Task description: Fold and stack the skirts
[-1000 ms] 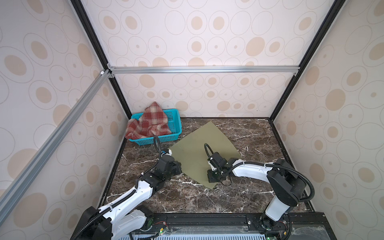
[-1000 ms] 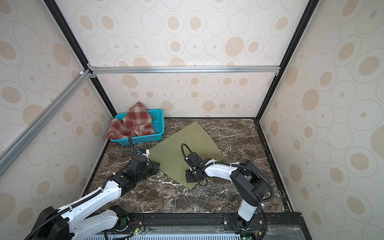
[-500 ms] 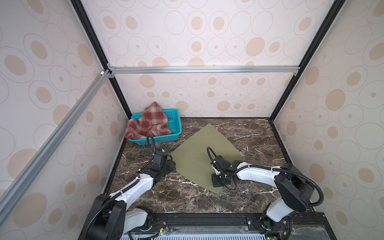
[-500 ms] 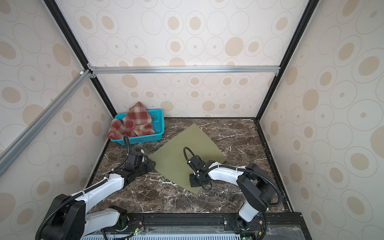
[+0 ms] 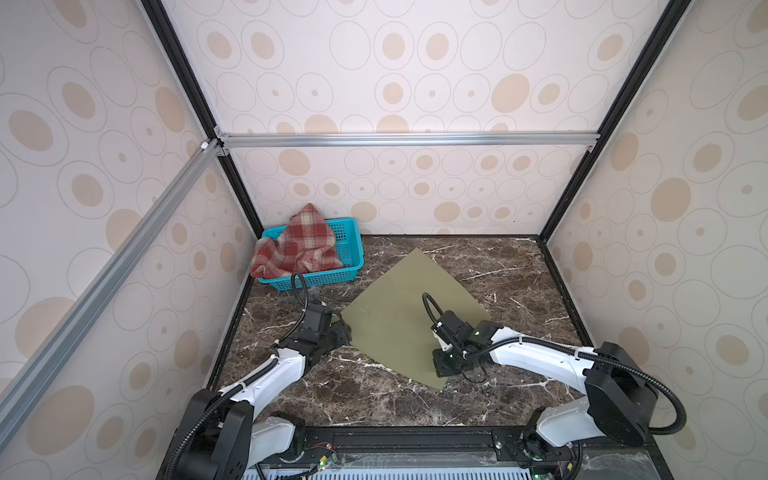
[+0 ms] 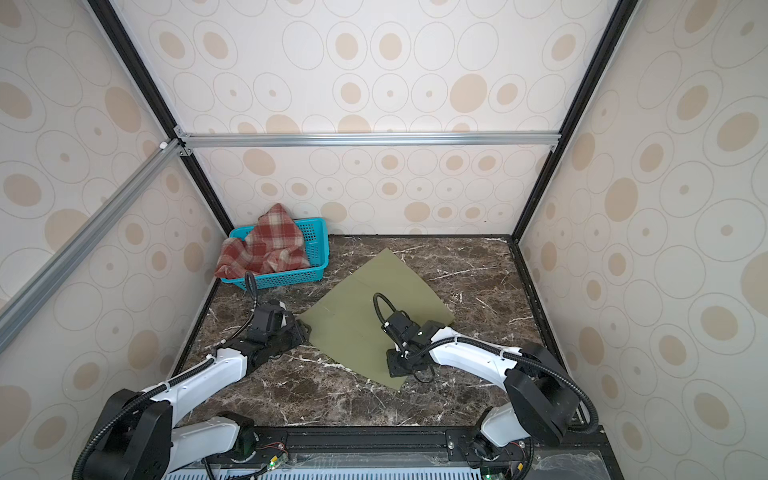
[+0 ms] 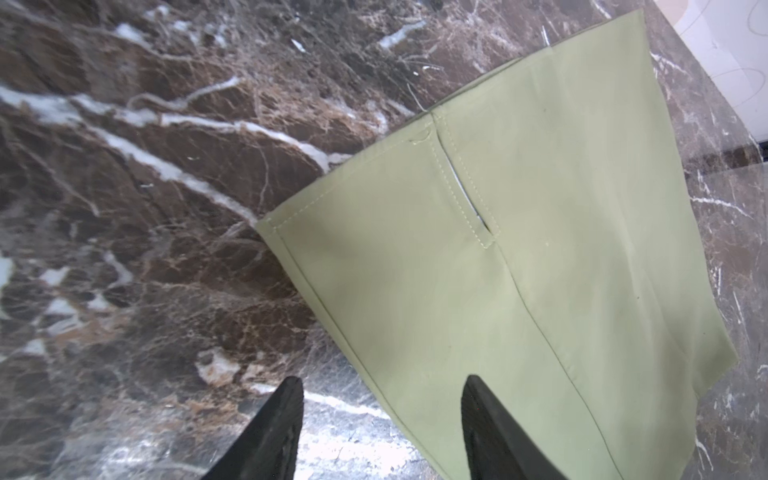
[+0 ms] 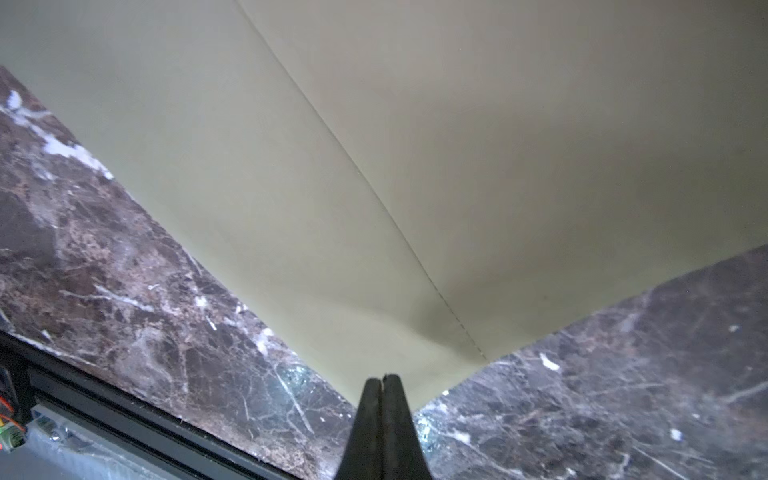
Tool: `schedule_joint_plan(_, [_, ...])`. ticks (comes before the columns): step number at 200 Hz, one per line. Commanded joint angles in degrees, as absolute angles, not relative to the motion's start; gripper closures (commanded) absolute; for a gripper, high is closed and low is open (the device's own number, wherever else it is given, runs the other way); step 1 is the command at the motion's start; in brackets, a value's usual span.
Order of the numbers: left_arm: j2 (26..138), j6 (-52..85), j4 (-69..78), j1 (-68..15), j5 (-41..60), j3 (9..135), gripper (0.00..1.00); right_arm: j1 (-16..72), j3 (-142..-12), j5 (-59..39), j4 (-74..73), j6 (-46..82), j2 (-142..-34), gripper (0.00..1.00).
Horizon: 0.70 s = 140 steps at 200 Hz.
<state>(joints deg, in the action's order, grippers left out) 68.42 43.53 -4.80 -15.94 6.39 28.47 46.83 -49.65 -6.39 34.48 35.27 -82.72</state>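
The olive-green skirt (image 5: 399, 307) (image 6: 357, 303) lies spread flat on the marble table in both top views. My right gripper (image 5: 444, 372) (image 6: 399, 370) is shut on its near corner; in the right wrist view the closed fingers (image 8: 382, 378) pinch the skirt (image 8: 415, 124) at that corner. My left gripper (image 5: 343, 328) (image 6: 301, 330) stands open at the skirt's left corner. In the left wrist view one finger (image 7: 478, 399) is over the skirt (image 7: 540, 249) and the other is over bare marble, with nothing held. The red-and-cream plaid skirt (image 5: 299, 245) (image 6: 266, 245) lies heaped in the basket.
A teal perforated basket (image 5: 349, 249) (image 6: 318, 249) stands in the back left corner. Patterned walls enclose the table on three sides. A black rail (image 5: 415, 436) runs along the front edge, and bare marble (image 5: 519, 274) lies right of the skirt.
My left gripper has opened and let go of the skirt's left corner. My right gripper, still shut, has drawn the near corner toward the front edge.
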Motion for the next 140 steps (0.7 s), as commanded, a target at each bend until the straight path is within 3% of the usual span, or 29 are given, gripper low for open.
schedule_joint_plan(1, [70.4,40.7,-7.8,-14.2,6.1,31.7,0.40,47.0,-51.9,-5.3,34.6,34.1,-82.7,1.00])
schedule_joint_plan(56, [73.9,39.2,-6.1,-10.1,6.6,32.7,0.51,45.4,-52.0,-7.7,30.7,35.2,-85.6,1.00])
schedule_joint_plan(140, [78.0,39.2,0.0,-8.7,7.1,33.3,0.56,43.2,-54.3,-10.7,30.4,33.8,-89.1,1.00])
